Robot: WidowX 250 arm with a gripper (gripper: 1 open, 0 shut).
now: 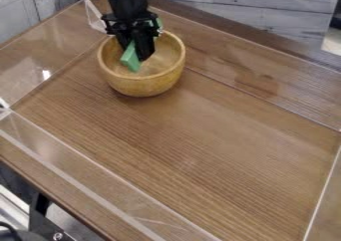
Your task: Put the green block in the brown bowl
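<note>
The brown bowl (pixel 143 75) sits on the wooden table at the upper left. My black gripper (pixel 135 46) hangs straight down over the bowl's back half, shut on the green block (pixel 132 58). The block points steeply down inside the bowl, its lower end near the bowl's floor; whether it touches the wood I cannot tell. Its upper end sticks out past the fingers.
A clear plastic wall (pixel 80 190) rims the wooden tabletop (pixel 213 145) along the front and left. A grey marbled surface (pixel 273 16) lies behind the table. Dark hardware (pixel 54 225) shows below the front-left corner.
</note>
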